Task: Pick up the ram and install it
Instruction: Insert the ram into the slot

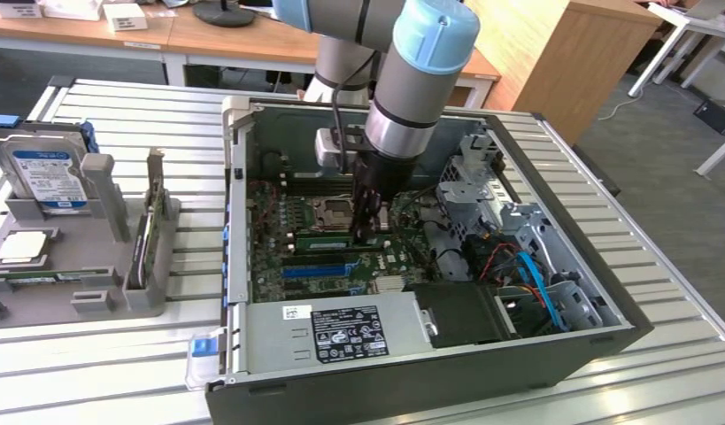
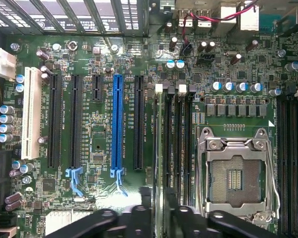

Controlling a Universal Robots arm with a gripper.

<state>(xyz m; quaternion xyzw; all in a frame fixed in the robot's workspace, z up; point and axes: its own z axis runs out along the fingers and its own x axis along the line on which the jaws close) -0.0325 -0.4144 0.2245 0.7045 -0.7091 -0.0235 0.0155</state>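
The ram [image 2: 159,134] is seen edge-on, a thin green stick standing in the memory slot nearest the blue slot strip [image 2: 117,126], beside a white end clip [image 2: 159,88]. My gripper [image 2: 159,212] sits directly over it, a black finger [image 2: 140,218] on each side and a narrow gap to the stick, so the jaws are open. In the exterior view the gripper [image 1: 365,232] reaches straight down into the open computer case [image 1: 238,177], its fingertips at the top of the green ram [image 1: 324,239] beside the processor socket [image 1: 330,211].
Empty black memory slots [image 2: 181,144] and the open processor socket [image 2: 236,173] lie beside the ram. The power supply [image 1: 338,332], drive cage and cables [image 1: 516,257] crowd the case. A grey fixture [image 1: 103,257] with a hard drive [image 1: 43,173] stands at the exterior view's left.
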